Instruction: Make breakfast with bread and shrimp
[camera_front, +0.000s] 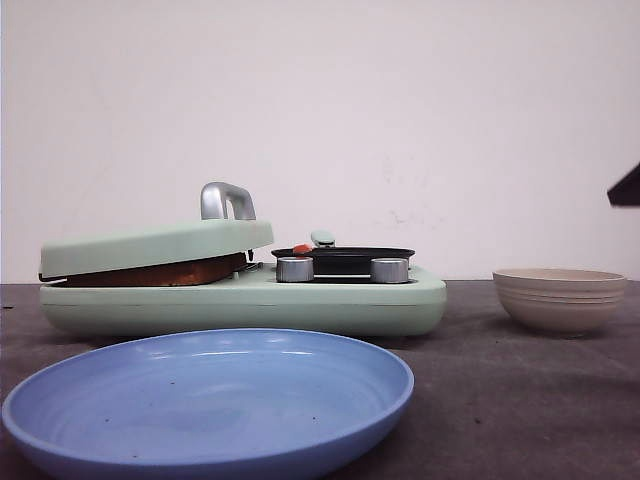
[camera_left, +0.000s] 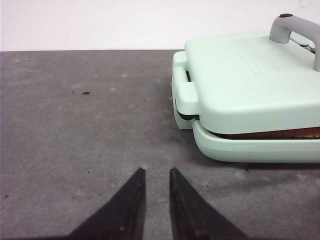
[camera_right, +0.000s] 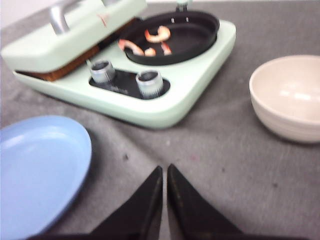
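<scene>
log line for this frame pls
bread: under lid of breakfast maker | shrimp: in pan | plate, bowl: empty | both grippers: free, off table
</scene>
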